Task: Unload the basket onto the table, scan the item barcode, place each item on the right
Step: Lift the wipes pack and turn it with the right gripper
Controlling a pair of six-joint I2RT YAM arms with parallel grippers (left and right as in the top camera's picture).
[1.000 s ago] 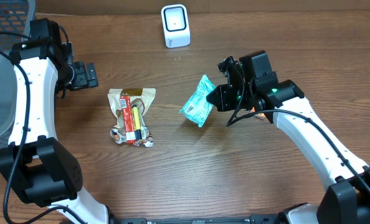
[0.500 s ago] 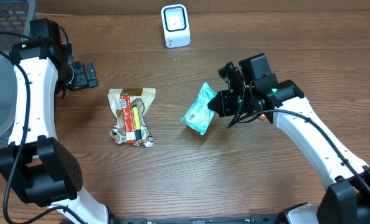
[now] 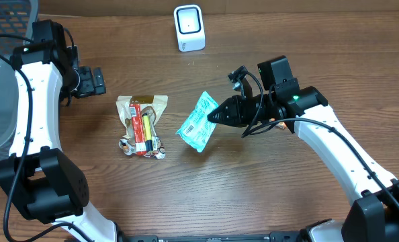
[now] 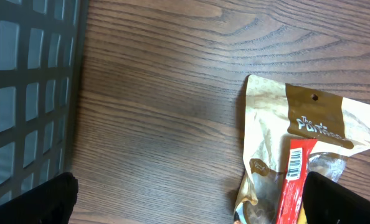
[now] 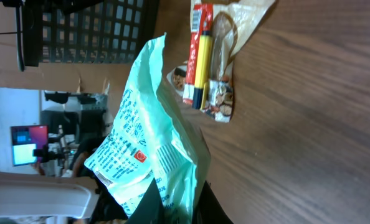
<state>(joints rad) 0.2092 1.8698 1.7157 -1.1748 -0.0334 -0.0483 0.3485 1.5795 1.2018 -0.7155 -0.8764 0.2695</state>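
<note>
Item: mint-green packet (image 3: 197, 124). It is pinched at the corner nearest the right hand (image 3: 213, 115), whose fingers are pressed together on the film. The packet hangs out ahead of the fingertips, tilted. I cannot tell whether its low edge touches the table (image 3: 253, 195). From the wrist camera the packet (image 5: 149, 155) fills the space directly in front of the fingers, with a barcode panel on the face turned toward that camera.

Farther ahead of the right hand, apart from the packet, a tan snack bag (image 3: 141, 124) with a red pack and a yellow marker on it lies flat on the table. The white scanner (image 3: 189, 27) stands well off to one side of the hand, near the table's far edge.

Left hand (image 3: 96, 81): fingers spread wide, nothing between them, with the snack bag near in front. A dark mesh basket (image 3: 5, 17) sits beside this hand; its contents cannot be made out.
</note>
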